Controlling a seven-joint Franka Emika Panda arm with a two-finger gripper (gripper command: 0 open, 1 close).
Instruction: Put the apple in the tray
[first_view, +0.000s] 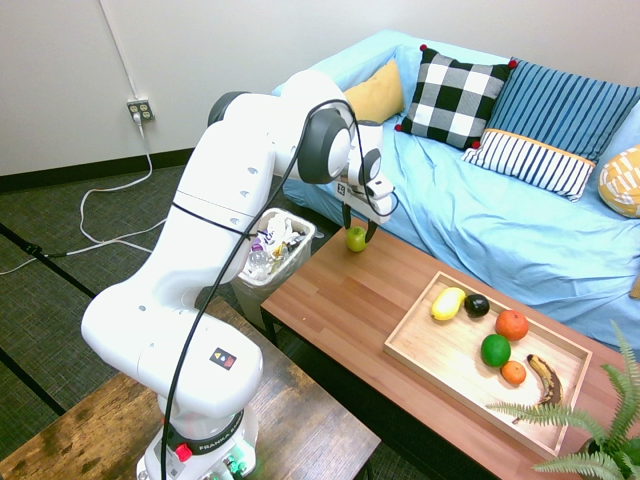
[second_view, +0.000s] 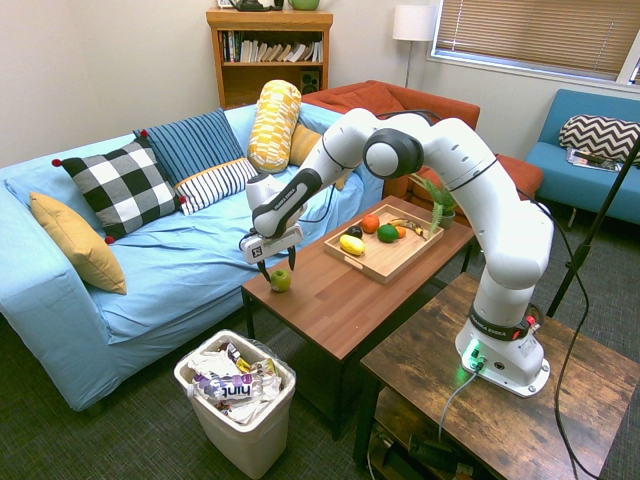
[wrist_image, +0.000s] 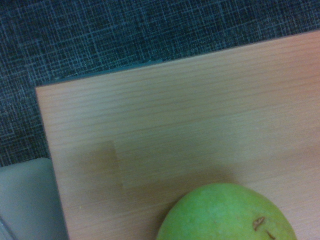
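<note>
The yellow-green apple (first_view: 356, 238) (second_view: 281, 280) (wrist_image: 227, 212) rests on the reddish-brown table (first_view: 340, 300) close to its corner nearest the sofa. My gripper (first_view: 359, 226) (second_view: 278, 266) hangs right over it, open, with one finger on each side of the apple's upper half. Whether the pads touch its skin I cannot make out. The light-wood tray (first_view: 440, 350) (second_view: 385, 258) lies at the other end of the table, well away from the apple, and holds several fruits.
In the tray are an oblong yellow fruit (first_view: 448, 303), a deep-green round fruit (first_view: 495, 350), oranges and a banana (first_view: 545, 378). A full white waste bin (first_view: 275, 255) (second_view: 235, 385) stands on the floor off the apple's corner. A blue sofa (first_view: 500, 220) runs behind the table, and a fern (first_view: 600, 420) is beyond the tray.
</note>
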